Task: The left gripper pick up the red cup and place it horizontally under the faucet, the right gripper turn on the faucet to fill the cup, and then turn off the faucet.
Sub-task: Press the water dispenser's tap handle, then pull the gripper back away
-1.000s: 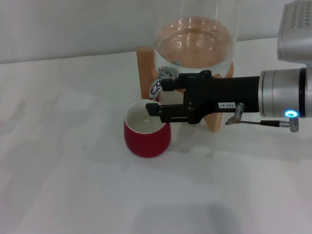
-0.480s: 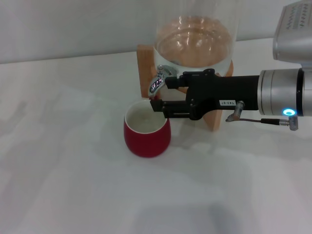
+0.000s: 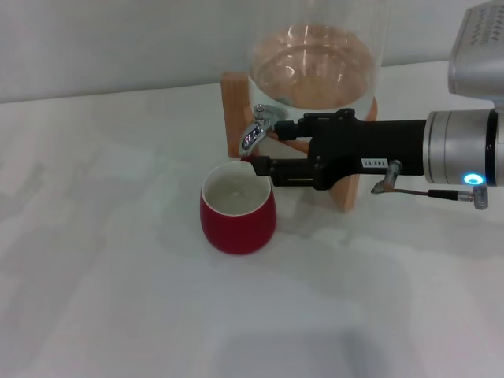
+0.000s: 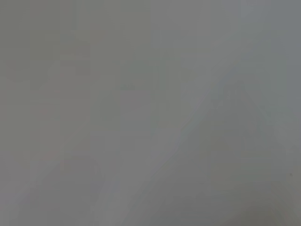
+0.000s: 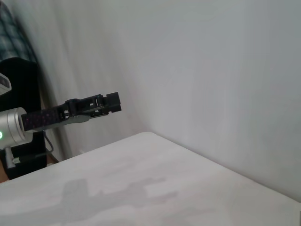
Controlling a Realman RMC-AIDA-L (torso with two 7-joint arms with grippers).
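The red cup [image 3: 237, 211] stands upright on the white table, its cream inside facing up, right below the spout of the chrome faucet [image 3: 253, 135]. A little clear liquid seems to lie in the cup. The faucet sits on a glass dispenser [image 3: 315, 67] on a wooden stand [image 3: 233, 98]. My right gripper [image 3: 265, 148] reaches in from the right, open; its upper finger is beside the faucet and its lower finger hangs just over the cup's far rim. The left gripper [image 5: 106, 103] shows only far off in the right wrist view, away from the cup.
The white table [image 3: 118, 276] stretches wide to the left and in front of the cup. A pale wall stands behind the dispenser. The right arm's thick silver wrist with a blue light [image 3: 471, 179] hangs over the right side. The left wrist view shows only a grey surface.
My right gripper has drawn back a little to the right and its fingers have stayed open. The cup has stayed in place.
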